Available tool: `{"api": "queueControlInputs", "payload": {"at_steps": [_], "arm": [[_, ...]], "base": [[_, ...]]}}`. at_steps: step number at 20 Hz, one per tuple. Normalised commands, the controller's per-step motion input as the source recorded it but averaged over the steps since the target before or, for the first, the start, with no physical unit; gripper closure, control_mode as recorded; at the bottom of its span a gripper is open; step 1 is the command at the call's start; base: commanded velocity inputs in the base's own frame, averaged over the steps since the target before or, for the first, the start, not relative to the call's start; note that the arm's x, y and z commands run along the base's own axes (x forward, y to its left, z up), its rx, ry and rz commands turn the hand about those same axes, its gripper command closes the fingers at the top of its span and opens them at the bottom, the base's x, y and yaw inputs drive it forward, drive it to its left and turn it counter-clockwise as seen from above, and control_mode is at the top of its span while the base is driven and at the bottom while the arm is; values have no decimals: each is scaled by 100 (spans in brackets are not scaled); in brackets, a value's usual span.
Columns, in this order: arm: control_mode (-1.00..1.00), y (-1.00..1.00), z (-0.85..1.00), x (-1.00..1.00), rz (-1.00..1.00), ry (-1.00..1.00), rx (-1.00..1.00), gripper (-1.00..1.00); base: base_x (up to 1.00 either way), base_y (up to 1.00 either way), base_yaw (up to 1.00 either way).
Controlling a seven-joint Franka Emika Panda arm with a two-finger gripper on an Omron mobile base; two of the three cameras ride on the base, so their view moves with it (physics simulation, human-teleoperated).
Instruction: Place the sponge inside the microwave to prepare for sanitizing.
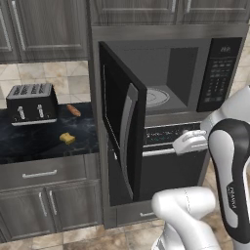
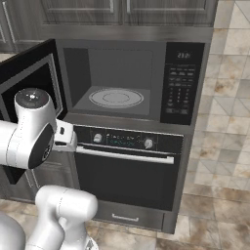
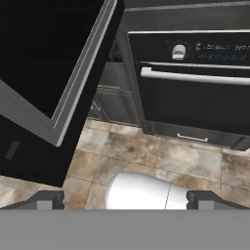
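The microwave (image 1: pixel 171 73) stands with its door (image 1: pixel 122 132) swung wide to the left, and its round glass turntable (image 2: pixel 116 97) lies bare inside. So the opening step looks done, while the carrying is all still ahead: the sponge (image 1: pixel 67 138) sits untouched on the dark surface (image 1: pixel 34 144), near its front edge and towards the right end, not far from the open door's outer face.

The pincer (image 3: pixel 125 199) is low in front of the oven (image 2: pixel 127 161), which sits below the microwave. In the hand view its two dark tips stand far apart at the bottom corners with nothing between them, looking down at the tiled floor (image 3: pixel 146 156) and the oven's bar handle (image 3: pixel 195 77). The white hand shows in the left base view just by the oven's control strip.

As a judgement, the next part calls for the arm to swing left, out and around the door, to reach the sponge, then back to the cavity. The open door is the main obstacle: it juts out between the arm and the surface, so a straight sweep across would likely strike it.

Further back on the surface a black toaster (image 1: pixel 31 103) stands near the wall, and a reddish-brown sausage-shaped item (image 1: pixel 73 110) lies to its right, behind the sponge and well apart from it.
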Motion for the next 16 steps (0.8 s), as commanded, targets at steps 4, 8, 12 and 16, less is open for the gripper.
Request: {"api": "queueControlInputs", "payload": {"at_steps": [4, 8, 12, 16], "arm": [[-100, 0, 0, 0, 0, 0, 0, -100], [-100, 0, 0, 0, 0, 0, 0, -100], [-100, 0, 0, 0, 0, 0, 0, -100], [-100, 0, 0, 0, 0, 0, 0, -100]], "base": [[0, 0, 0], [0, 0, 0], [0, 0, 0], [0, 0, 0]]}}
